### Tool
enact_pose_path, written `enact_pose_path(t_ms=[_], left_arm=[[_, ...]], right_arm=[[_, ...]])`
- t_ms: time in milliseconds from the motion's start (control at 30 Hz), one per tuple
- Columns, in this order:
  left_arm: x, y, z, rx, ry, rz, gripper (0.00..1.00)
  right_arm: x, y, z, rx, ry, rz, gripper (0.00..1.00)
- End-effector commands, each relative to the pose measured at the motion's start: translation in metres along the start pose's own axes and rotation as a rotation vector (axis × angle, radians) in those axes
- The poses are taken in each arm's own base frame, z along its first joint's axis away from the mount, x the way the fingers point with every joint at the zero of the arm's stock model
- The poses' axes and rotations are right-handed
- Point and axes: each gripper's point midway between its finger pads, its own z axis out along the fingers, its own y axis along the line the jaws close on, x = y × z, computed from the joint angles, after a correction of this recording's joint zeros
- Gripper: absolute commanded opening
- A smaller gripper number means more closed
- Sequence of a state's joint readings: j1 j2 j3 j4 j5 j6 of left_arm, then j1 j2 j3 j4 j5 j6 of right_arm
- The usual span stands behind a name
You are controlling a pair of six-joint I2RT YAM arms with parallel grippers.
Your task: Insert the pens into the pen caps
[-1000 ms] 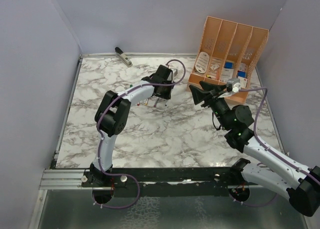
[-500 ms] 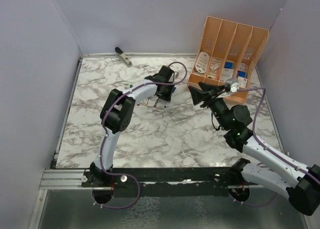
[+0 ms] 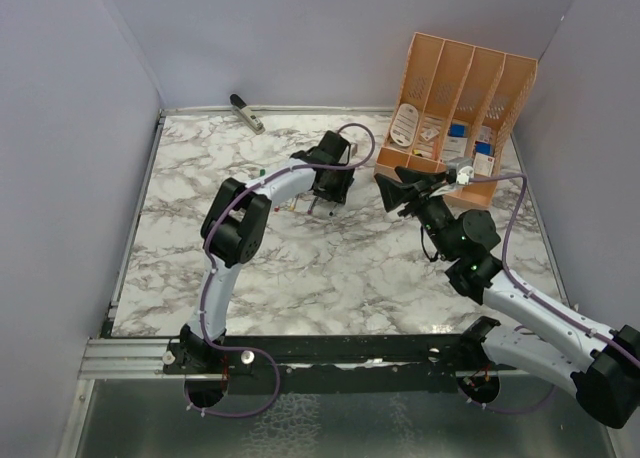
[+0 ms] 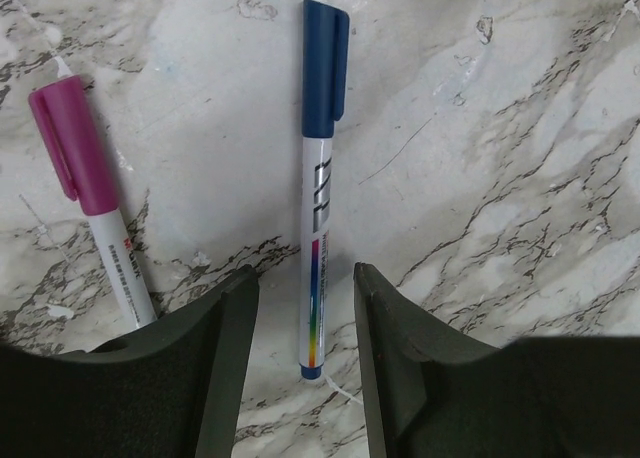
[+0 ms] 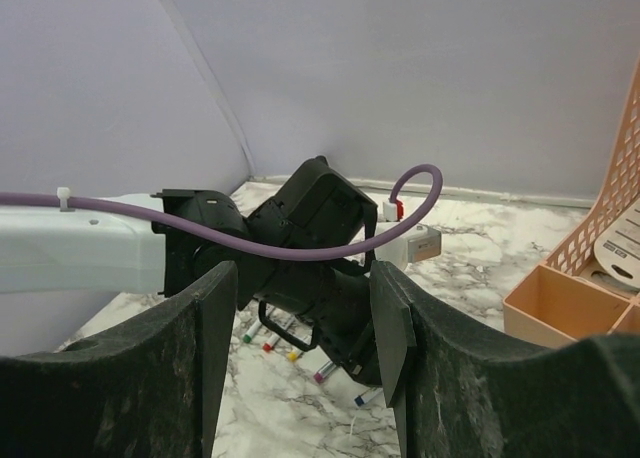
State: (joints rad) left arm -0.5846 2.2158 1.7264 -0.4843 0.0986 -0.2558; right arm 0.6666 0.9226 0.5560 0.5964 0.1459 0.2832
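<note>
A silvery-white pen (image 4: 315,268) with a blue cap (image 4: 325,68) on its far end lies on the marble. Its near end sits between the fingers of my open left gripper (image 4: 305,368), which do not touch it. A second pen wearing a purple cap (image 4: 68,143) lies to the left, outside the fingers. In the right wrist view a row of pen ends shows under the left gripper: green (image 5: 247,336), red (image 5: 268,346), yellow (image 5: 292,356), purple (image 5: 320,375), blue (image 5: 360,399). My right gripper (image 3: 392,193) is open and empty, held above the table, facing the left gripper (image 3: 322,203).
An orange divided organiser (image 3: 455,108) with small items stands at the back right, close behind the right gripper. A grey-black stapler-like object (image 3: 246,112) lies at the back left edge. Lilac walls enclose the marble table (image 3: 330,268).
The left arm's elbow has swung a little to the right, with its gripper staying low over the pens. The right arm has drifted slightly nearer and lower.
</note>
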Motion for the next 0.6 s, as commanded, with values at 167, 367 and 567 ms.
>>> enact_pose_path(t_ms=[167, 367, 567], left_arm=[[-0.061, -0.013, -0.095, -0.006, -0.248, 0.002, 0.88], [-0.063, 0.01, -0.155, -0.086, -0.392, -0.028, 0.99], [-0.038, 0.077, -0.193, -0.133, -0.482, -0.187, 0.99]], right_arm=[[0.004, -0.019, -0.006, 0.095, -0.011, -0.005, 0.56], [0.025, -0.068, -0.006, 0.286, 0.063, -0.046, 0.57], [0.026, -0.154, -0.025, 0.414, 0.072, 0.115, 0.57]])
